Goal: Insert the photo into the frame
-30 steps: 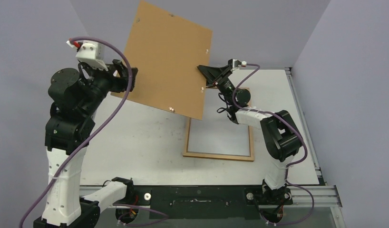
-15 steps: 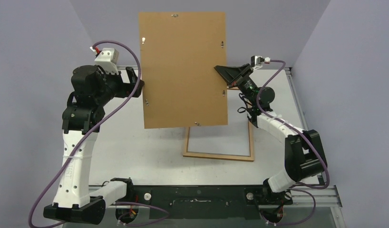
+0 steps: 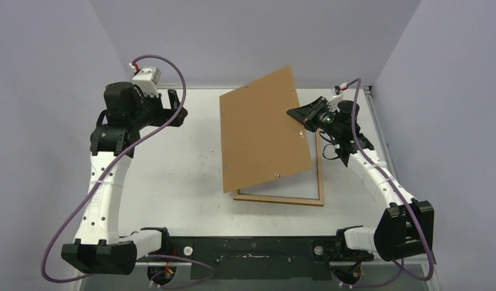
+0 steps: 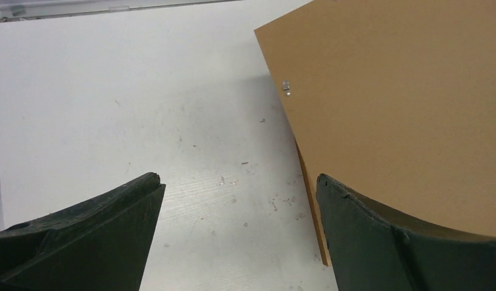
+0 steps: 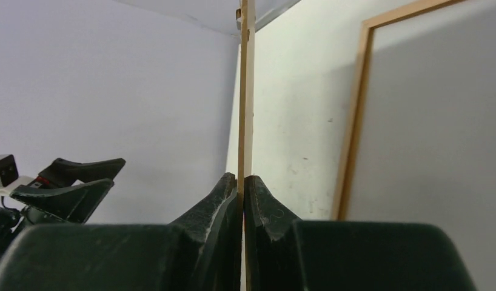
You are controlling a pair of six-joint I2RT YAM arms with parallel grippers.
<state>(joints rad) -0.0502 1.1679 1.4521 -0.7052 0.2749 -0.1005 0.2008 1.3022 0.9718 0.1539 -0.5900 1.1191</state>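
Note:
My right gripper [image 3: 301, 115] is shut on the right edge of the plain brown fibreboard backing sheet [image 3: 264, 133], which hangs tilted over the table. In the right wrist view the sheet's thin edge [image 5: 245, 91] runs straight up from between the closed jaws of the right gripper [image 5: 242, 179]. The thin wooden frame [image 3: 282, 199] lies flat on the table beneath the sheet's lower edge, mostly covered by it. My left gripper [image 3: 179, 108] stands open to the left, apart from the sheet, with nothing between its fingers [image 4: 130, 200]. The photo is out of view.
Back and side walls close in the white table [image 3: 173, 163]. A metal rail [image 3: 385, 151] runs along the table's right edge. Both arm bases sit on the dark plate [image 3: 251, 251] at the near edge. Small metal clips [image 4: 286, 86] dot the sheet.
The left gripper has opened, let go of the backing sheet and moved lower. The right arm has swung the sheet down from upright to a tilt over the frame.

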